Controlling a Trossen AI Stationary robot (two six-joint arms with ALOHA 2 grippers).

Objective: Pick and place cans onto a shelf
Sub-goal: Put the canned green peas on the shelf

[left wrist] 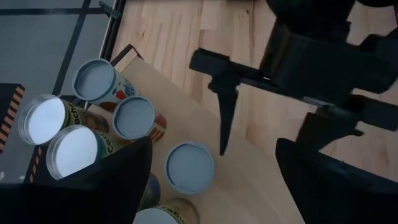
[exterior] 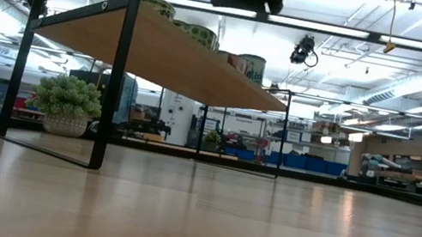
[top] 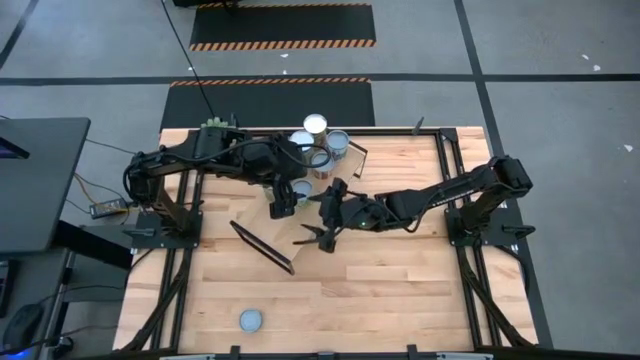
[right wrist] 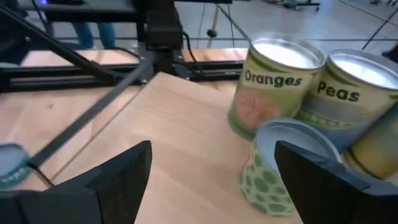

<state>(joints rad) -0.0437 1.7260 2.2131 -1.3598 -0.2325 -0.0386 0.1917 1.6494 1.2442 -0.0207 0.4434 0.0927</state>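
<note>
Overhead: seven cans (top: 315,125) visible, one (top: 250,320) off shelf (top: 300,190); left tool (top: 281,205), right tool (top: 329,215) open, empty.

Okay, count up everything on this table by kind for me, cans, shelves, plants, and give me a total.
Cans on the shelf: 6 tops showing; the arm may hide more
Loose can on the tabletop: 1
Shelf: 1
Plant: 1
Total: 9
</note>
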